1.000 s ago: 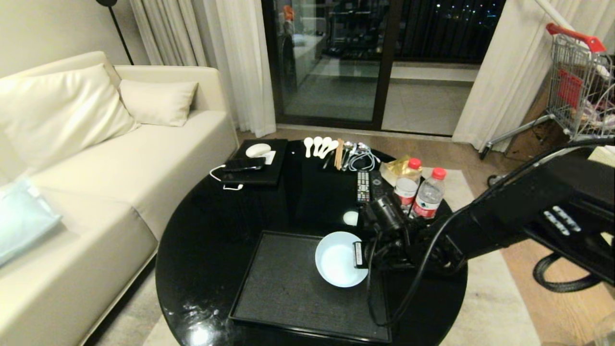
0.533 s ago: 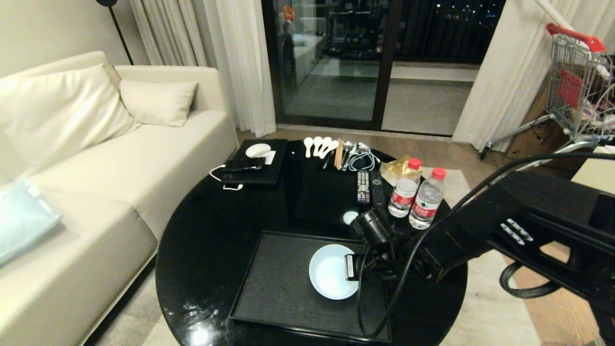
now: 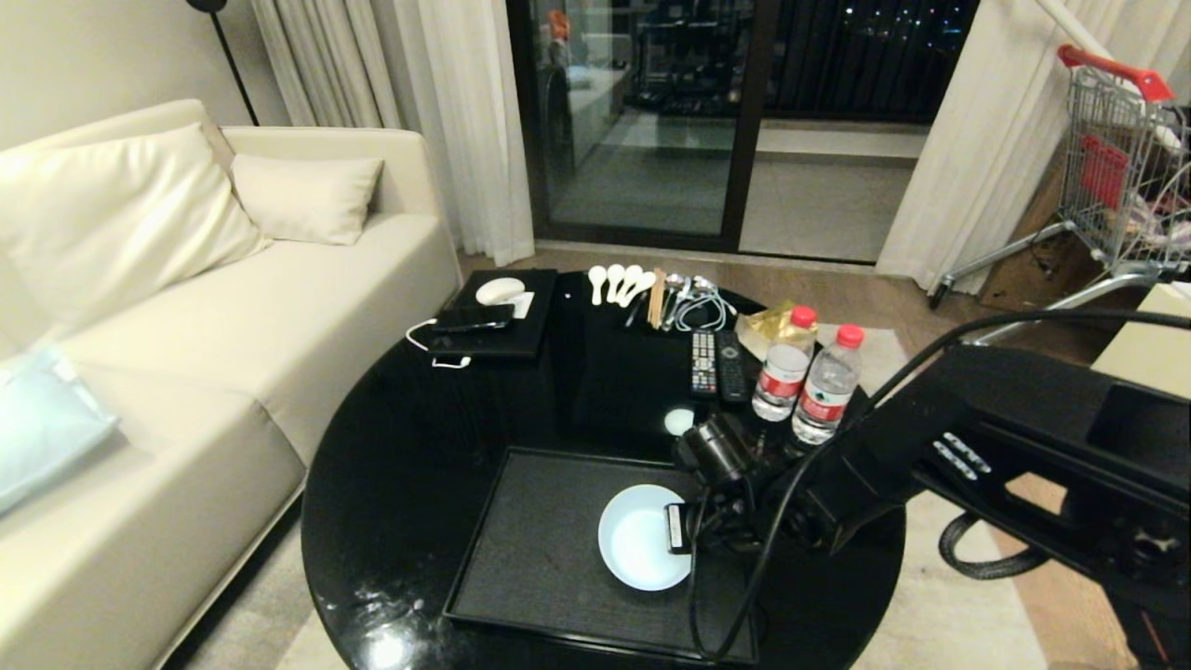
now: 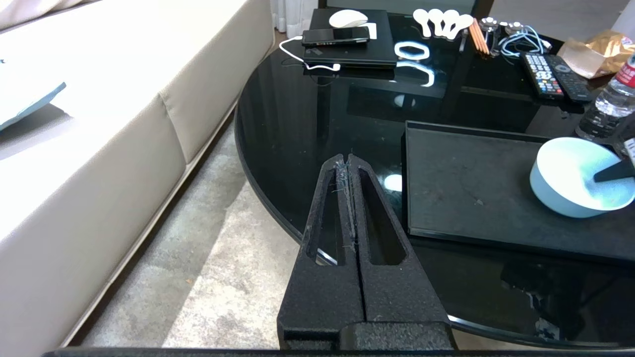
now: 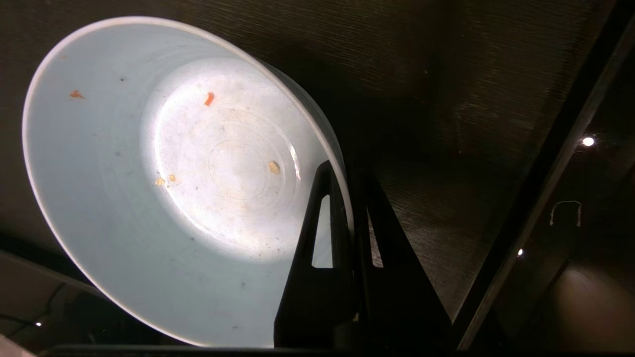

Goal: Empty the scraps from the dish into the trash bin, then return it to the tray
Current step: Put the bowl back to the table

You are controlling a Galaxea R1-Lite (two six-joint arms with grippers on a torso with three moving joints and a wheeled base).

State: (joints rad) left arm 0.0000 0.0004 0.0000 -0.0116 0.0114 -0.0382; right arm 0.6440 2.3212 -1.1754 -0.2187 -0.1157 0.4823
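Note:
The dish (image 3: 640,542), a small white bowl, hangs low over the right part of the black tray (image 3: 549,558); whether it touches the tray I cannot tell. My right gripper (image 3: 677,529) is shut on the dish's right rim, one finger inside and one outside, as the right wrist view shows at the gripper (image 5: 347,198). Inside the dish (image 5: 163,188) only a few tiny orange and yellow crumbs of scraps (image 5: 209,98) cling. The trash bin is out of view. My left gripper (image 4: 346,161) is shut and empty, parked off the table's edge; the dish (image 4: 570,186) and tray (image 4: 471,188) lie beyond it.
The round black table (image 3: 419,447) carries two water bottles (image 3: 823,386) just behind my right arm, two remotes (image 3: 715,363), white spoons (image 3: 619,279), cables and a black slab with a phone (image 3: 493,316). A cream sofa (image 3: 186,307) stands left, a shopping cart (image 3: 1117,158) far right.
My right arm has carried the dish down and slightly left, lower over the tray. The left arm has not moved.

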